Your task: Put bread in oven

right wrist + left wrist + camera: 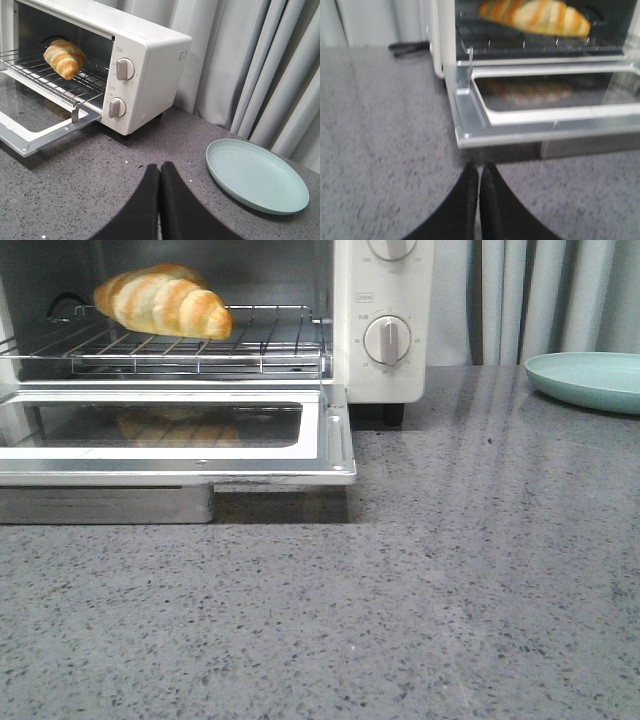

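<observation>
The bread (165, 300) (535, 17) (64, 58), golden-brown with pale stripes, lies on the wire rack (160, 345) inside the cream-white oven (378, 300) (150, 60). The oven's glass door (170, 435) (540, 110) (35, 120) hangs open and flat. My left gripper (479, 167) is shut and empty, hovering over the grey counter just short of the door's front corner. Shut and empty as well, my right gripper (159, 167) sits over the counter between the oven and a plate. Neither arm shows in the front view.
A pale green plate (590, 380) (255, 175) rests on the counter to the right of the oven. Grey curtains (260, 65) hang behind. A dark cable (407, 46) lies beside the oven's left side. Two round dials (388, 340) face forward.
</observation>
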`<state>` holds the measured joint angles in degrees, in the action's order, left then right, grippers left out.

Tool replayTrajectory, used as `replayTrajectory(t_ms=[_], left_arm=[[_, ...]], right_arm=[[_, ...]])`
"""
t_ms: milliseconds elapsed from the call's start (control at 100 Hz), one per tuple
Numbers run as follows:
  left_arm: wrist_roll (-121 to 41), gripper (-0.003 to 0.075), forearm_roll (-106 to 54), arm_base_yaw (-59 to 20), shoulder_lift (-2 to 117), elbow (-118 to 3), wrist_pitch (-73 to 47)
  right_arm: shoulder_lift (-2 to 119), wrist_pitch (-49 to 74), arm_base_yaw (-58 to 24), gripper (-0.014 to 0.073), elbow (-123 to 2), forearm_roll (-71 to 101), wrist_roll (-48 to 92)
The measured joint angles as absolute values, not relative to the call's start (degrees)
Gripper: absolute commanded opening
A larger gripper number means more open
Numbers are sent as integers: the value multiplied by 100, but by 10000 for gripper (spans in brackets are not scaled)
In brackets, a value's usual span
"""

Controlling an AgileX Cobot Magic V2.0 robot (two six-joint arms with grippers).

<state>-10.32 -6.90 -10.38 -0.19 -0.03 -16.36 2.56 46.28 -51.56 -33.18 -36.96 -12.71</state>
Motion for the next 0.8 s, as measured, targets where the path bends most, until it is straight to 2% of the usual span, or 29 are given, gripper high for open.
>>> replayTrajectory(t_ms=[220,800], left_arm=[[-1024,-21,-670,-651,-19,-3,-1938],[-1012,-21,-670,-631,-19,-3,-1950]], right_arm=[[256,4616,-5156,-69,-3318,-3696,-1271],[256,4616,-5156,-69,-3318,-3696,-1271]])
